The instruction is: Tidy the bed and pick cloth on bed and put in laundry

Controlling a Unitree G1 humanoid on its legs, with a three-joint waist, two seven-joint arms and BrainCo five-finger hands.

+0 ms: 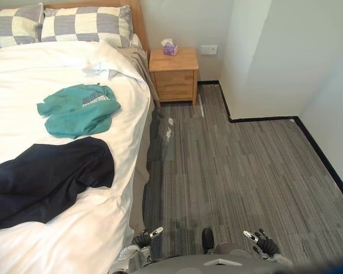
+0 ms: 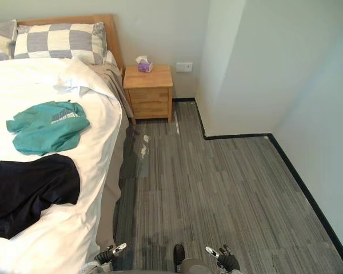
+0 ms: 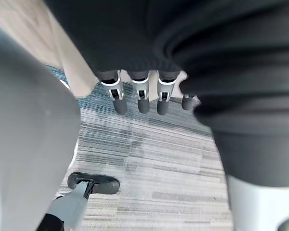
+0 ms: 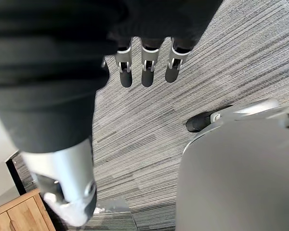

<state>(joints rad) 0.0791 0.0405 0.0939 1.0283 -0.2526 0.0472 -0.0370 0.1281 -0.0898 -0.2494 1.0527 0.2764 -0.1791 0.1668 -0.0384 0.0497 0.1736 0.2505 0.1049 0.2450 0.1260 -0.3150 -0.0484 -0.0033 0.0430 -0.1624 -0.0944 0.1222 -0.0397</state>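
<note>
crumpled teal cloth | rumpled black cloth | left robot hand, right robot hand apparently released

A teal garment lies crumpled on the white bed, about midway along it and close to the floor-side edge, with a pale print on its upper face. Just beside it toward the foot, a dark navy garment lies spread and creased. The white cover is rumpled at the head-end corner on that side.

Bright even room light; faint sheen on floor.
</note>
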